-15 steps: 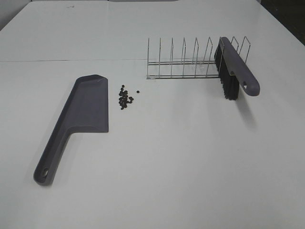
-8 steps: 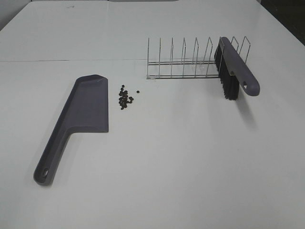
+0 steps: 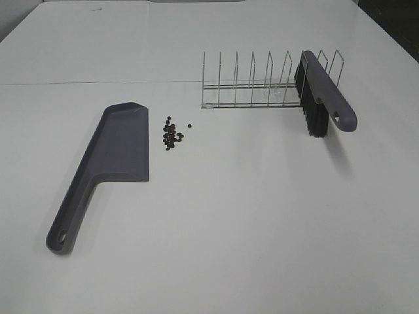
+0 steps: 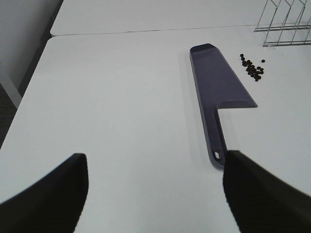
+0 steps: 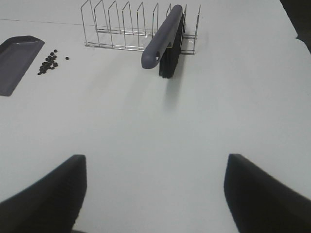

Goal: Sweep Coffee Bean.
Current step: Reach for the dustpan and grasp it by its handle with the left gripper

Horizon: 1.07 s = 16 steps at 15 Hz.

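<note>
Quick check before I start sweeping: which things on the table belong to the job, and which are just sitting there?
For the job:
- coffee beans, in a loose cluster
- dustpan, lying flat right beside them
- brush, bristles down

Just there:
- wire rack, which only holds the brush; its other slots are empty

On the surface (image 3: 249, 216), the dustpan (image 3: 121, 144) lies flat at the left, its pan toward the back and its handle running toward the front left. The coffee beans (image 3: 172, 134) sit in a small cluster just right of the pan's right edge, not touching it, with one bean a little apart on the right. Behind and to the right of them stands the wire rack (image 3: 252, 86), and the brush (image 3: 325, 91) rests in a slot near its right end, bristles down, handle jutting forward.
</note>
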Motion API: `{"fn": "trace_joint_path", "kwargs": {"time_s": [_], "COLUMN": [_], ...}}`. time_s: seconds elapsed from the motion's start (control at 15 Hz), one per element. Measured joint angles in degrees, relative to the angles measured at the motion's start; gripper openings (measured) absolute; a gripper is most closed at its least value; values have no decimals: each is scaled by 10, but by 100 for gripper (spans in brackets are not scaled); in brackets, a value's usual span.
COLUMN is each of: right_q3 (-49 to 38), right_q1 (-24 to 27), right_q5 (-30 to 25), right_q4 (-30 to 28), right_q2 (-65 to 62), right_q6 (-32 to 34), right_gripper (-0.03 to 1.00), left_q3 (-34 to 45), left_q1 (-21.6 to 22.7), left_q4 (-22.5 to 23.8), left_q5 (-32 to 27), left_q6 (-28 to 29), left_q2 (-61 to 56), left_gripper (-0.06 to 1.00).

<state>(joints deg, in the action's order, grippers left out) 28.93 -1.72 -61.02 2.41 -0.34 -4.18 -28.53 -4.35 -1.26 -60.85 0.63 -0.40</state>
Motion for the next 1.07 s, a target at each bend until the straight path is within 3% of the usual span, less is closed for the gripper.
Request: {"fn": "trace_joint_path", "kwargs": {"time_s": [0.93, 1.07], "right_q3": [0, 0], "right_q1": [0, 0], "right_q5": [0, 0], "right_q4": [0, 0], "right_q2": [0, 0], "right_q6": [0, 0], "right_gripper": [74, 74], "left_q3": [-1, -14], "left_q1": [0, 0], "left_q4": [1, 1], "left_q5": [1, 22], "left_q6": [-2, -6], "left_q2": [1, 25], "left_gripper": [71, 71]}}
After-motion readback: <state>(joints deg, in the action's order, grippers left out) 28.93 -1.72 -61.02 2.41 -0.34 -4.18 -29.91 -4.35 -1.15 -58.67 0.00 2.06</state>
